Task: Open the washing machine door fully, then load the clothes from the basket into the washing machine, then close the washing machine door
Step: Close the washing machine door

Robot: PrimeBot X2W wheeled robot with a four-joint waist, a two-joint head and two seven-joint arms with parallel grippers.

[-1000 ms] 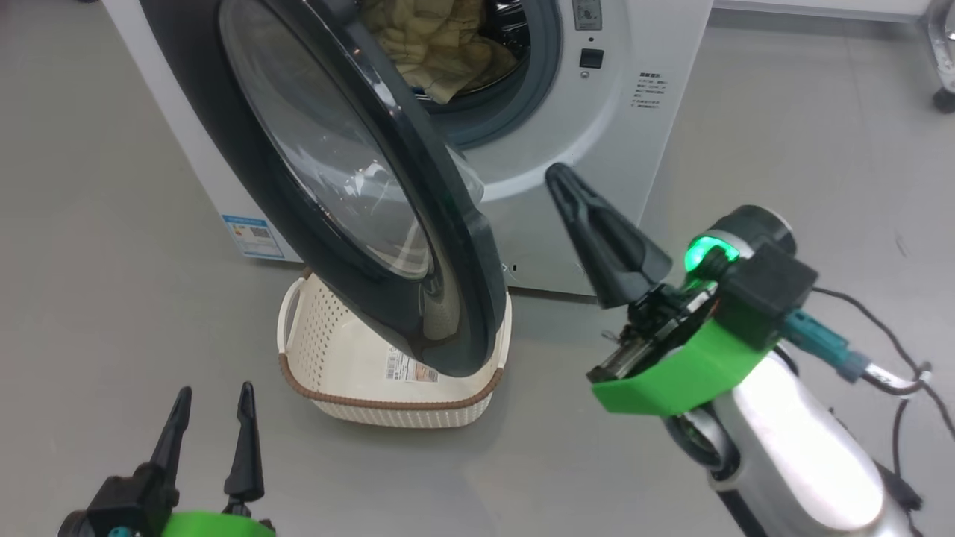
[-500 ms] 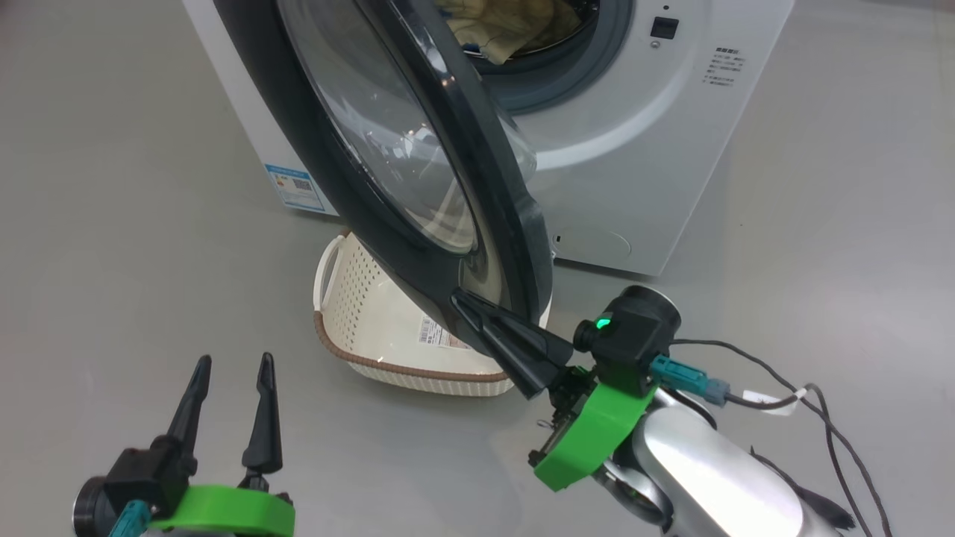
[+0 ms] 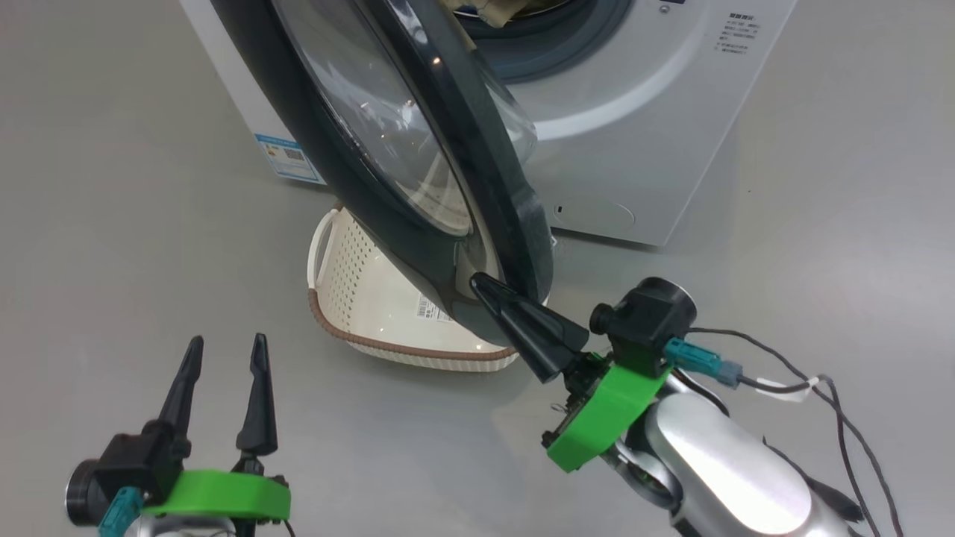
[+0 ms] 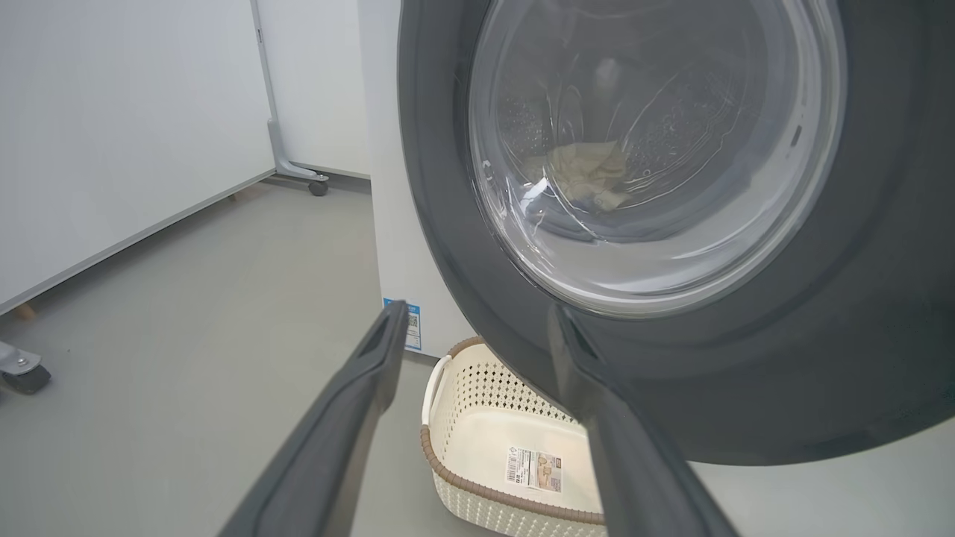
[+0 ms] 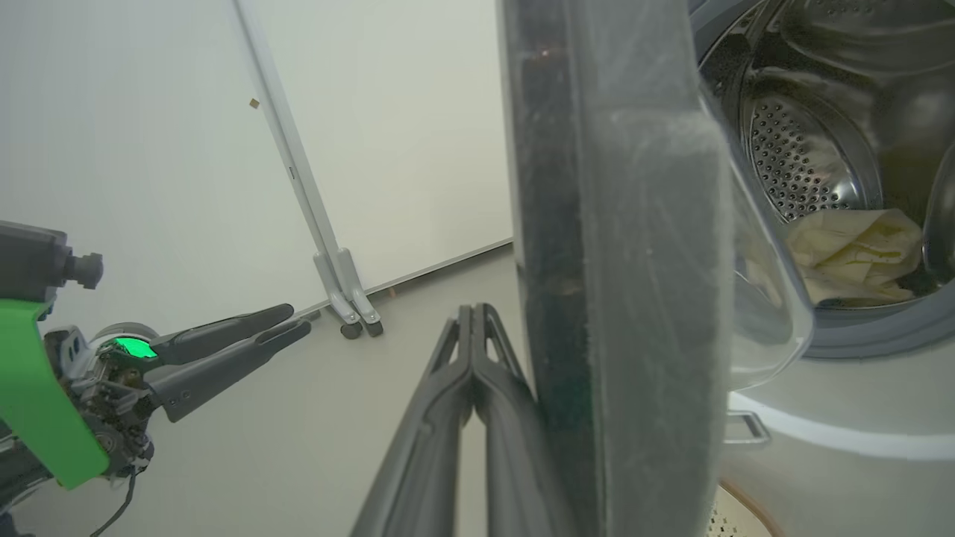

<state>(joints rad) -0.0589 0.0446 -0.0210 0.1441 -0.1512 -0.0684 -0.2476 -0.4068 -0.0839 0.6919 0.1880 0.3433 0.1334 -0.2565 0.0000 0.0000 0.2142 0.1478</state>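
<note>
Right gripper (image 3: 483,286), dark fingers pressed together, tip against the lower rim of the half-open black-ringed glass washing machine door (image 3: 418,250). Left gripper (image 3: 227,343) spread, empty. Pale yellow clothes (image 5: 850,253) lie in the steel drum (image 5: 798,149) of the white washing machine (image 3: 634,149); cream perforated basket (image 3: 343,276) sits beneath the door.

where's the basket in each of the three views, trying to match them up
Head view: the basket stands on the floor at lower centre, partly hidden under the washing machine door.
Left wrist view: bottom centre, below the door.
Right wrist view: a sliver at the bottom edge, right of the door's edge.
Shared landmark: the door's black ring, right next to the basket in every view.
</note>
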